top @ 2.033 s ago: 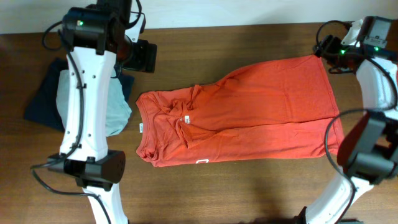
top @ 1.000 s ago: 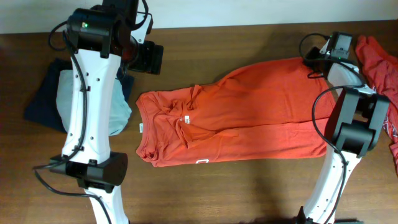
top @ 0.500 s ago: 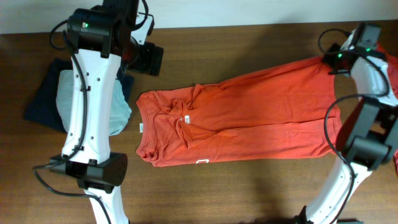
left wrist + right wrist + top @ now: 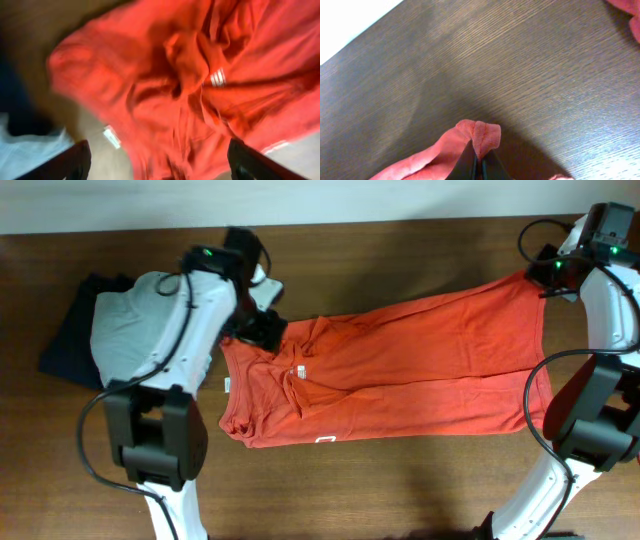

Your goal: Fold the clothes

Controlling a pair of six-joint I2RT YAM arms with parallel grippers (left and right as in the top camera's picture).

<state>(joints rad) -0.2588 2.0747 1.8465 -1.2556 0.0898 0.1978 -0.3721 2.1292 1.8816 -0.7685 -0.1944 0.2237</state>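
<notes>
One of the clothes, an orange-red T-shirt (image 4: 400,370), lies spread across the wooden table, bunched near its collar. White lettering (image 4: 218,77) and a small white label (image 4: 112,136) show in the left wrist view. My left gripper (image 4: 262,330) hovers open over the collar end, its fingertips (image 4: 75,160) set wide apart over the rumpled fabric (image 4: 190,85). My right gripper (image 4: 540,275) is at the far right corner, shut on a pinched fold of the shirt's edge (image 4: 482,135). A second piece of red cloth (image 4: 625,10) shows at the right wrist view's top corner.
A dark blue garment (image 4: 65,340) with a pale grey-blue one (image 4: 25,150) on it lies at the table's left end, partly under my left arm. The table's back edge meets a white wall (image 4: 350,200). Bare wood (image 4: 400,490) runs along the front.
My left arm has swung down from the table's back edge to above the shirt's collar. My right gripper has shut on the far corner and has shifted slightly right.
</notes>
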